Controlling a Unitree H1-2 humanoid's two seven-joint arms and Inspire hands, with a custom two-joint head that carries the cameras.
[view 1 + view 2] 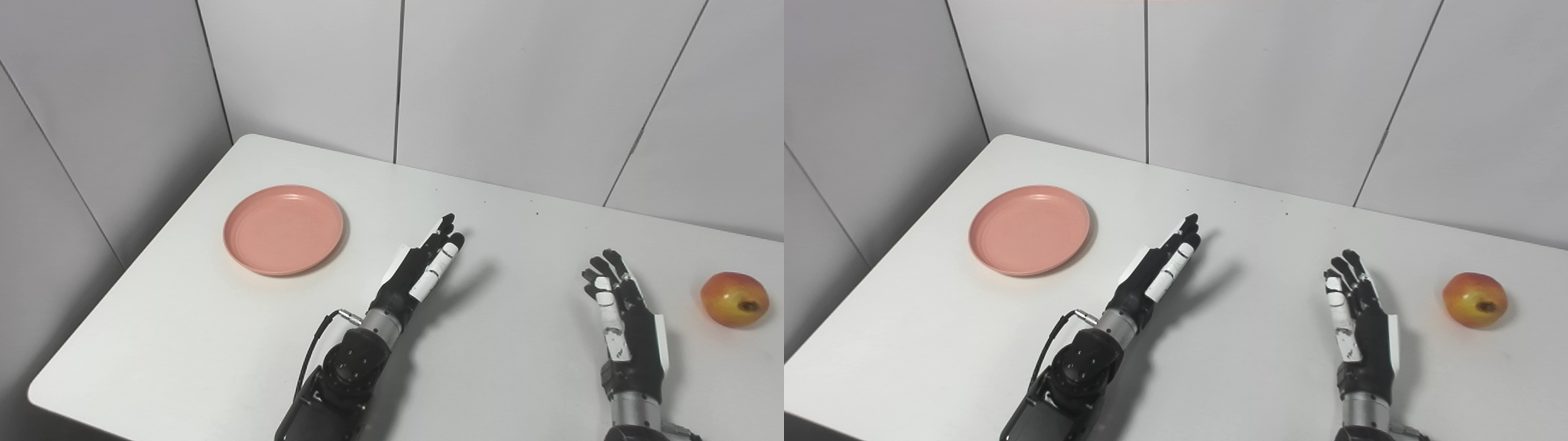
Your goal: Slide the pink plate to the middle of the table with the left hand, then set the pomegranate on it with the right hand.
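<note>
A pink plate [283, 228] lies empty on the left part of the white table [502, 233]. My left hand [422, 266] hovers to its right, fingers stretched out flat, apart from the plate and holding nothing. A red and yellow pomegranate [734, 299] rests near the table's right side. To the left of the fruit, my right hand [621, 312] stands open with fingers up, clear of the fruit and empty.
Grey panel walls [490, 79] close in the table at the back and left. The table's left edge is near the plate. A black cable [318, 340] loops beside my left wrist.
</note>
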